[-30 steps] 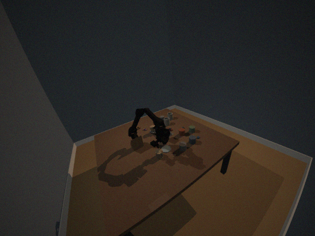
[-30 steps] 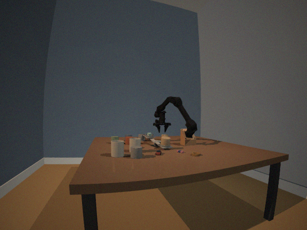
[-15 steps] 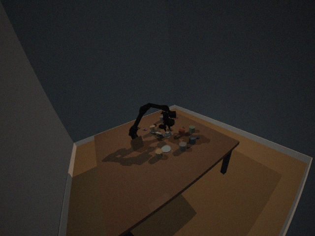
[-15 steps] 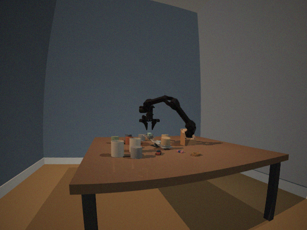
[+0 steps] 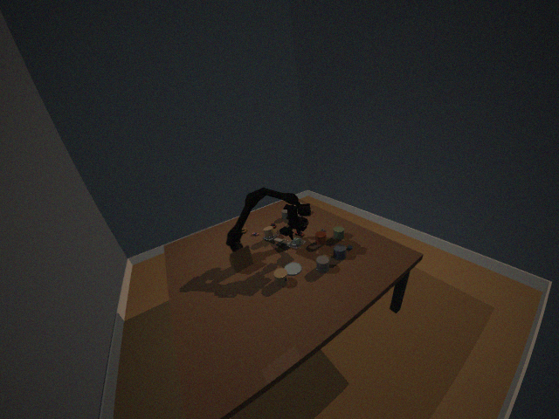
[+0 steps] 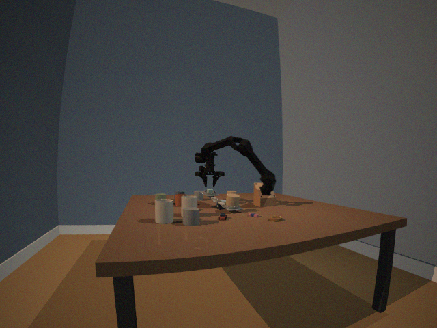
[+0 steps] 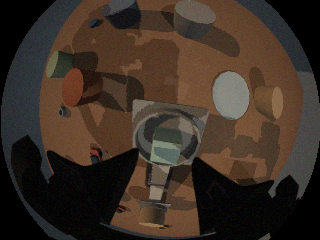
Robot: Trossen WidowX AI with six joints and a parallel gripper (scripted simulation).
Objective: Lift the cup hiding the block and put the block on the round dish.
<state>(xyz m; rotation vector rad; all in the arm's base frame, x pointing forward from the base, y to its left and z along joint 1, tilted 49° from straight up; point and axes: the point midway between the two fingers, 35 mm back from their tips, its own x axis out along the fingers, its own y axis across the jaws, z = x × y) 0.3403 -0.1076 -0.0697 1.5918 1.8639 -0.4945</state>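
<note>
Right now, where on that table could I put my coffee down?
The table's wide near edge, in front of the pale cylinders, looks bare. Around the balance under the pincer, cups and small bits crowd together.

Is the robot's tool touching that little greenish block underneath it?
Apart. In the exterior view the tool hangs in the air with wall showing between its tips and the block below.

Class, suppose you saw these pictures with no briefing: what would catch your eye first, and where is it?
First, the black arm arching over the table's far side, its open gripper hanging above the balance. In the wrist view a pale green block lies bare on the balance pad between the fingers. The pale round dish sits nearby with a tan cup beside it.
</note>
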